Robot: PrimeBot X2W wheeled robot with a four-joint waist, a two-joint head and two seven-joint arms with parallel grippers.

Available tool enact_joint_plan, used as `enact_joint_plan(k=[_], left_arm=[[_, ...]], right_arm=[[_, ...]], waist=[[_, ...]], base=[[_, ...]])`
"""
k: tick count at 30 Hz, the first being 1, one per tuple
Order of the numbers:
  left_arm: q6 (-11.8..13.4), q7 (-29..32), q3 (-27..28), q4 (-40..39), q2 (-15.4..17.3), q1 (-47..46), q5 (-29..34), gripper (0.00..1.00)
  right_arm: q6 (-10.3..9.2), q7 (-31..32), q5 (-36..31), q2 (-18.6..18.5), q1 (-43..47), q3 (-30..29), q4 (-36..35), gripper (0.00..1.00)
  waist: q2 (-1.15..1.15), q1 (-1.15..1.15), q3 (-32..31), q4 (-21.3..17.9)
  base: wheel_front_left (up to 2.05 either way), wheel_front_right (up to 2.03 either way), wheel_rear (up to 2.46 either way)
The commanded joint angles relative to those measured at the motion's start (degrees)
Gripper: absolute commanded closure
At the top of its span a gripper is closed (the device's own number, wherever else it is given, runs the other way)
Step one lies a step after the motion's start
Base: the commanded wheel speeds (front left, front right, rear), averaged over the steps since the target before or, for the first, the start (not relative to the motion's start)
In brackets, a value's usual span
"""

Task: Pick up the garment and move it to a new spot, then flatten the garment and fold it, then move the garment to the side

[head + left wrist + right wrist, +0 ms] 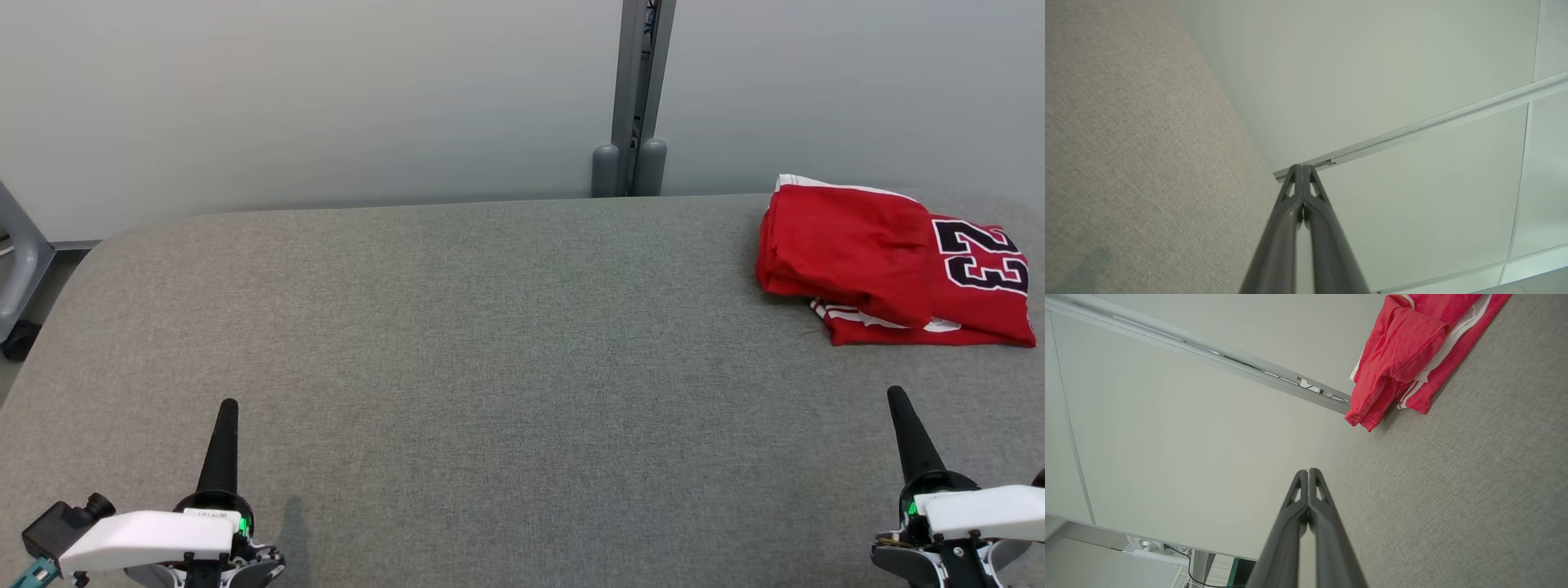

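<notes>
The garment (890,261) is a red jersey with white trim and the number 23, lying folded in a compact bundle at the far right of the grey table (490,327). In the right wrist view the garment (1412,351) sits at the top right, well beyond the fingers. My left gripper (228,405) rests at the lower left, shut and holding nothing, far from the garment. My right gripper (896,394) rests at the lower right, shut and bare, a good way in front of the garment. The wrist views show the left gripper (1301,166) and the right gripper (1308,471) with jaws pressed together.
A grey upright post (641,98) stands behind the table's back edge against a pale wall. A grey frame with a castor (18,286) stands off the table's left end. The table's back left corner is rounded.
</notes>
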Motion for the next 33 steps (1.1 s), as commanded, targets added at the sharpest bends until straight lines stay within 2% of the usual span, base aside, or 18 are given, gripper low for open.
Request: enact_joint_plan(k=[1, 33], left_arm=[[-0.1, 0.4, 0.4, -0.5, 0.4, -1.7, -1.5, 1.0], [-0.1, 4.2, 1.6, -0.3, 0.4, -3.4, -14.9, 1.0]], right_arm=[[0.02, 0.5, 1.8, -0.5, -1.2, -0.4, -0.1, 1.0], [0.02, 4.5, 16.0, -0.4, -2.4, -1.9, 0.9, 1.0]], waist=[[0.0, 0.0, 0.0, 0.0], [0.0, 0.0, 0.4, -0.7]], base=[[0.0, 0.0, 0.0], [0.0, 0.0, 0.0]])
